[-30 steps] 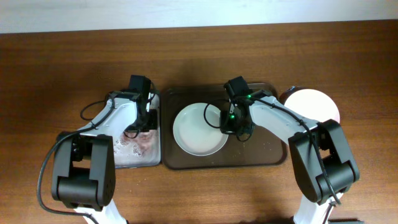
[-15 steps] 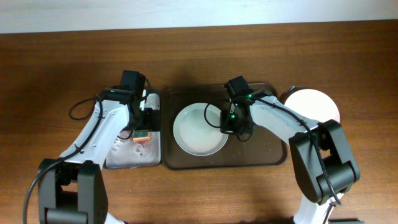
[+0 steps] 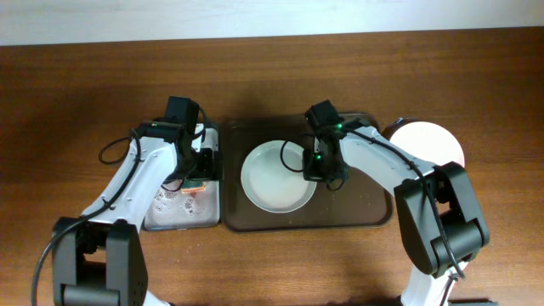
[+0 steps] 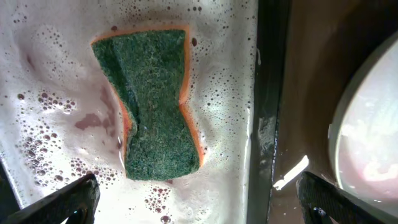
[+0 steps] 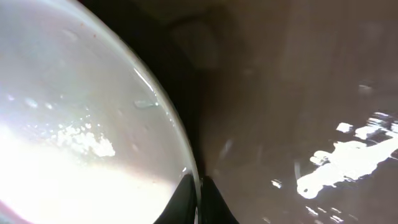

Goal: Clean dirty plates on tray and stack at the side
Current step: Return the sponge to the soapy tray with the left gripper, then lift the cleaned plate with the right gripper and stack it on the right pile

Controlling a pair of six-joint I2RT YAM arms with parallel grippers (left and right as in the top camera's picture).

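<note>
A white plate (image 3: 276,177) lies on the left half of the dark brown tray (image 3: 357,208). My right gripper (image 3: 315,167) is shut on its right rim. In the right wrist view the rim (image 5: 163,109) runs down between the two dark fingertips (image 5: 186,202), which pinch it. A few white flecks and water show on the plate's face (image 5: 74,134). Another white plate (image 3: 427,141) rests on the table just right of the tray. My left gripper (image 3: 196,168) hangs open over the grey metal tray, holding nothing.
The grey metal tray (image 3: 166,212) left of the brown one holds pinkish foamy water (image 4: 56,118). A green and orange sponge (image 4: 152,106) lies free in it, below my spread left fingers (image 4: 68,202). The brown tray's rim (image 4: 273,93) runs beside it.
My left gripper has opened and let the sponge drop into the grey tray, and the left arm has risen. The right gripper has closed fully on the plate's rim; the plate shifted slightly.
</note>
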